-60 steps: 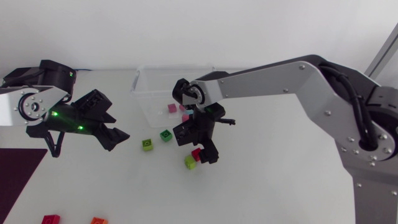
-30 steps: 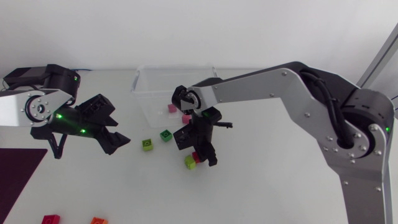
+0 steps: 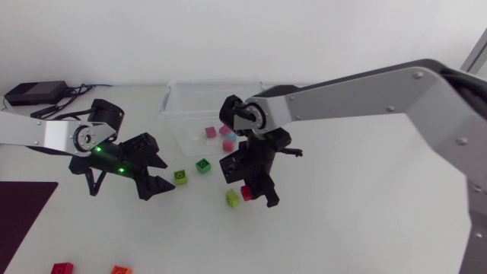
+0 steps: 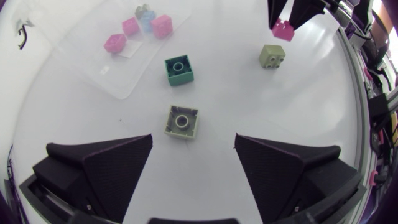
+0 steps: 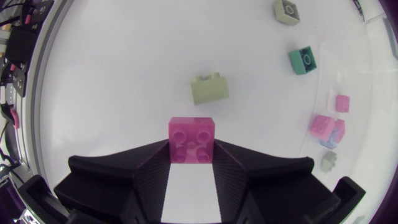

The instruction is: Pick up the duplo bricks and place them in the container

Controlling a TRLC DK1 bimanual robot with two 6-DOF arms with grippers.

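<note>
Right gripper [image 5: 191, 163]: jaws pinching red brick [image 5: 192, 140], short of container [image 3: 171, 99]. Left gripper [image 4: 193, 143]: jaws spread, lime brick [image 4: 183, 121] just ahead on table [image 3: 342, 228]. Container holds few pink bricks [image 3: 211, 132]. Outstanding: green brick [image 3: 202, 164], second lime brick [image 3: 232, 198], orange brick [image 3: 118, 269], second red brick [image 3: 62, 267]. Roughly midway, I judge.

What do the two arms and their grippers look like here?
Both arms have silver-grey links and black joints. The right arm has a long link with small screw heads, and green lights glow on the left arm near its wrist. The left gripper and right gripper are matte black, each with two broad wedge-shaped fingers.
</note>
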